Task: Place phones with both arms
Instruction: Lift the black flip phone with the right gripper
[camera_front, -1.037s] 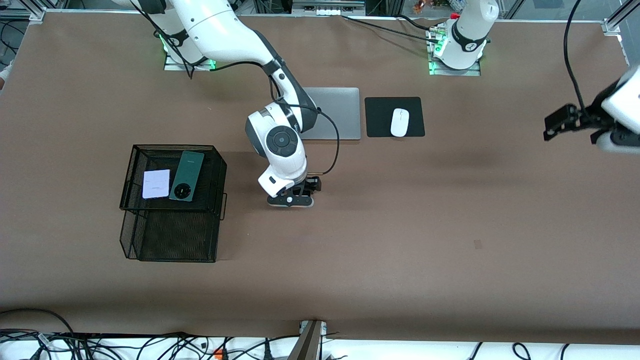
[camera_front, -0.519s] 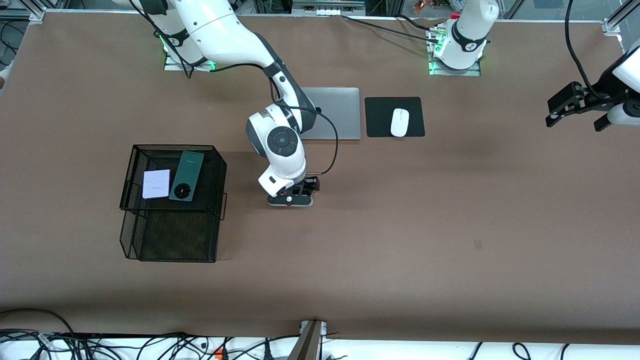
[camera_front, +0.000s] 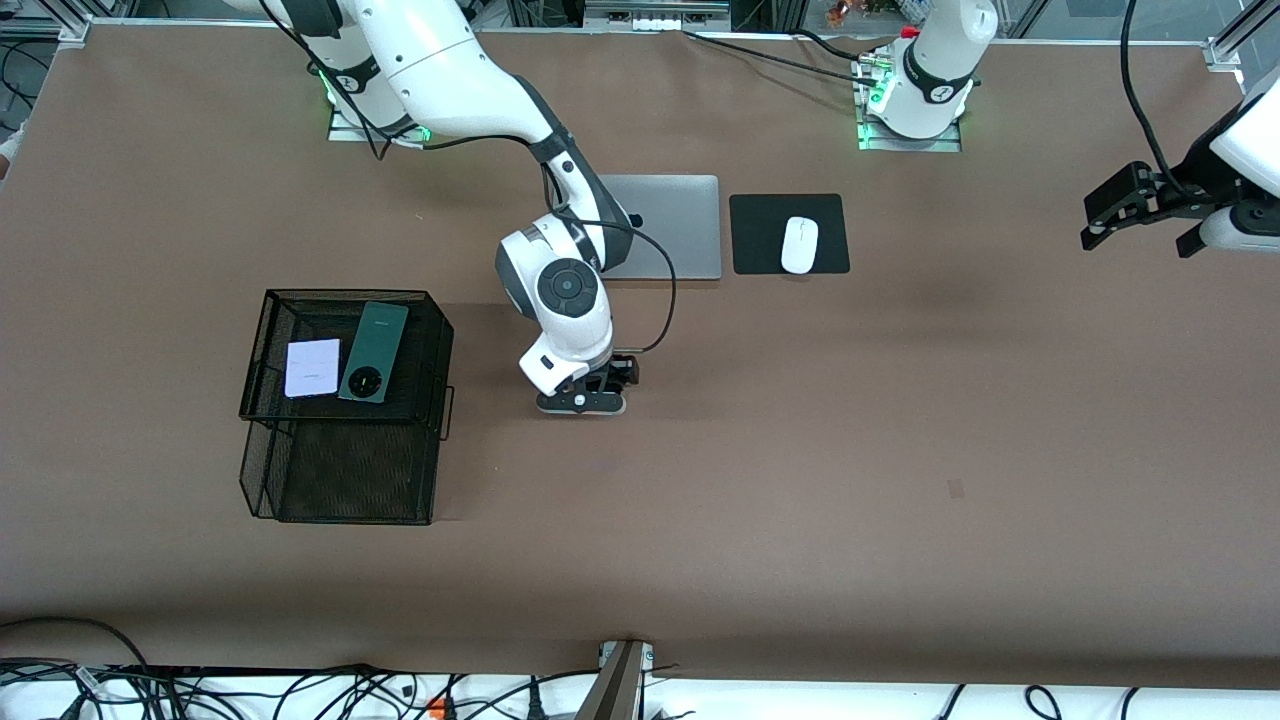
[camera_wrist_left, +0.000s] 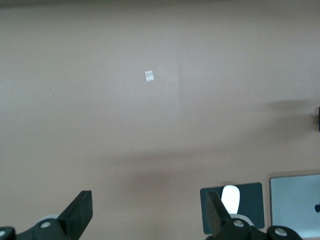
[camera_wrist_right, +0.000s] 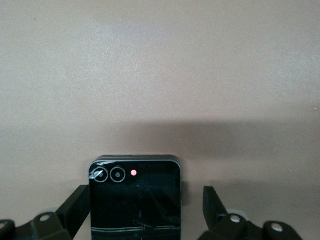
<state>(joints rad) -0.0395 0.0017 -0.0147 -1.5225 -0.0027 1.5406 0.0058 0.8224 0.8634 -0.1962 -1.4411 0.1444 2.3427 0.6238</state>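
- You see the right pincer (camera_front: 583, 400) low over the bare middle of the bench (camera_front: 800, 480), its fingers (camera_wrist_right: 75, 202) apart and straddling the black phone (camera_wrist_right: 135, 197). That phone lies flat on the bench, shows in the right wrist view only, and is cut off at the frame edge.
- You find the lilac-white phone (camera_front: 312, 368) and the dark green phone (camera_front: 374, 352) side by side on the upper tier of the black mesh basket (camera_front: 345, 470), toward the right arm's end.
- The silver laptop (camera_front: 680, 225) is partly hidden by the right arm; the white mouse (camera_front: 799, 244) sits on its black pad (camera_front: 760, 235).
- The left pincer (camera_wrist_left: 150, 212) hangs high over the left arm's end of the bench, apart and empty; the arm is cut off by the front view's edge.
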